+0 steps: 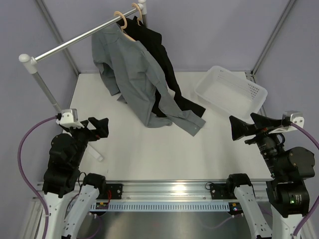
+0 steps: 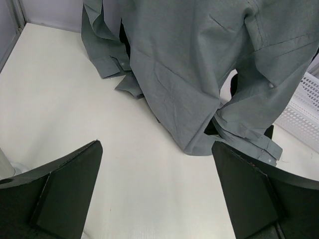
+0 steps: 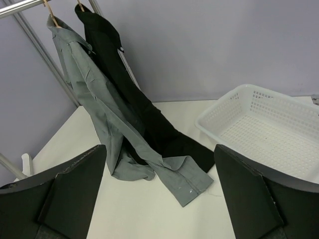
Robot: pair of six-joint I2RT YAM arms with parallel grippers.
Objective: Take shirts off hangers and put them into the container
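We have not started yet. Our left gripper (image 1: 101,128) and right gripper (image 1: 245,127) sit near us, both wide open and holding nothing. Farther out, the grey shirt (image 1: 132,69) and black shirt (image 1: 159,55) hang on their hangers (image 1: 120,18) from the rail (image 1: 75,42), with their tails resting on the table (image 1: 149,154). The basket (image 1: 205,79) on the right has no shirts in it.

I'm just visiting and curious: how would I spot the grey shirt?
Find the metal rail across the back. Two shirts hang from it; the grey shirt is the left one, paler than the black shirt beside it.
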